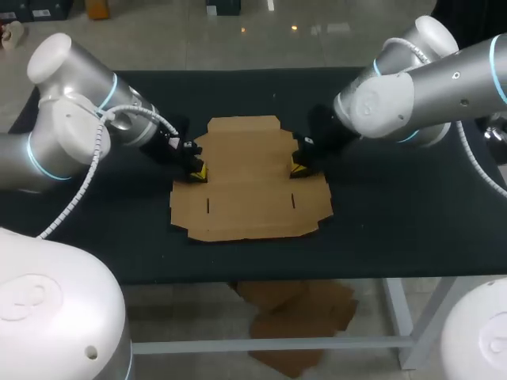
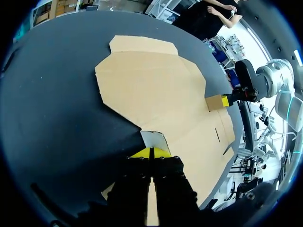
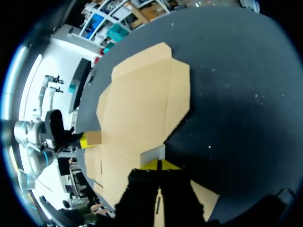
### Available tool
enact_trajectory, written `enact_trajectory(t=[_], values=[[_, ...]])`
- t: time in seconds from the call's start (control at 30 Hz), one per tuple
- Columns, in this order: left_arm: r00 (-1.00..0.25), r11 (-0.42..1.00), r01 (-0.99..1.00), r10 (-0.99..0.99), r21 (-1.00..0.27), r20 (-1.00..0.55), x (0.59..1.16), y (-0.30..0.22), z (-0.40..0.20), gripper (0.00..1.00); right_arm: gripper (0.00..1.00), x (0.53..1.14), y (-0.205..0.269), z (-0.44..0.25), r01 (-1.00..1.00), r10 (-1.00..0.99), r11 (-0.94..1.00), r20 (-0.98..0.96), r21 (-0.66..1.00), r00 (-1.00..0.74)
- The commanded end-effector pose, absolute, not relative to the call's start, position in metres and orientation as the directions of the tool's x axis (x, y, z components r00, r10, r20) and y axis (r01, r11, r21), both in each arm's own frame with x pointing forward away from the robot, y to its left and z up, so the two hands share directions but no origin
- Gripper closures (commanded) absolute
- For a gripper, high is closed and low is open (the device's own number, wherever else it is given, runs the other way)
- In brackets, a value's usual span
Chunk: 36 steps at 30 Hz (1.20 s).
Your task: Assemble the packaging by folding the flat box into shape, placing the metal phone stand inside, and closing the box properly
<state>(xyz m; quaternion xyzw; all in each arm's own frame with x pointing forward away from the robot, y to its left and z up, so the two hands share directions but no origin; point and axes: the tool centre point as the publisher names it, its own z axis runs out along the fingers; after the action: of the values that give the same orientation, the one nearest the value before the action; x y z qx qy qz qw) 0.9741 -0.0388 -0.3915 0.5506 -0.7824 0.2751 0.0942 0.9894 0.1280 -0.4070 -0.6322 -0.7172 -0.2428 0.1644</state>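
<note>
Item: flat box (image 1: 249,186), a brown cardboard blank, unfolded, lying face-down on the dark bench (image 1: 396,222) between the two sets of fingers, with its main panels still level and its slots and outer flaps undisturbed. Left fingers (image 1: 200,172): set at the blank's near left edge, yellow tips drawn together with only a thin line between them, pinched on the left tab (image 2: 154,139), a small side flap that stands up just ahead of the tips. Right fingers (image 1: 299,169): set opposite, across the width of the blank, tips likewise closed together on the right tab (image 3: 154,153), which rises just ahead of them; the left wrist view shows this tab (image 2: 215,102) lifted clear of the panel beside it. Reason for the hold, as judged: the two grips mirror each other so that both side walls can be raised at once along their creases, each arm steadying the sheet against the other's pull so the blank does not slide on the bench. Stage, as judged: early folding, with only the two tabs off the flat. Metal phone stand: not seen on the bench in any view. Risk noted: thin card pinched at a small tab may bend off its score line if one side lifts faster than the other.
</note>
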Motion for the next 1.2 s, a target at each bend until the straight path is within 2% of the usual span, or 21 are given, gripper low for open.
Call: enact_trajectory(t=[0.03,1.2], values=[[-0.374,0.243,-0.913,-0.821,-0.328,0.432,0.973,-0.045,-0.388,1.00,1.00,0.990,0.134,-0.407,0.987,0.834,0.083,0.531,0.140,-0.146],[-0.342,0.221,-0.917,-0.864,-0.332,0.369,0.985,-0.064,-0.396,1.00,1.00,0.999,0.157,-0.412,0.984,0.873,0.132,0.457,0.117,-0.171]])
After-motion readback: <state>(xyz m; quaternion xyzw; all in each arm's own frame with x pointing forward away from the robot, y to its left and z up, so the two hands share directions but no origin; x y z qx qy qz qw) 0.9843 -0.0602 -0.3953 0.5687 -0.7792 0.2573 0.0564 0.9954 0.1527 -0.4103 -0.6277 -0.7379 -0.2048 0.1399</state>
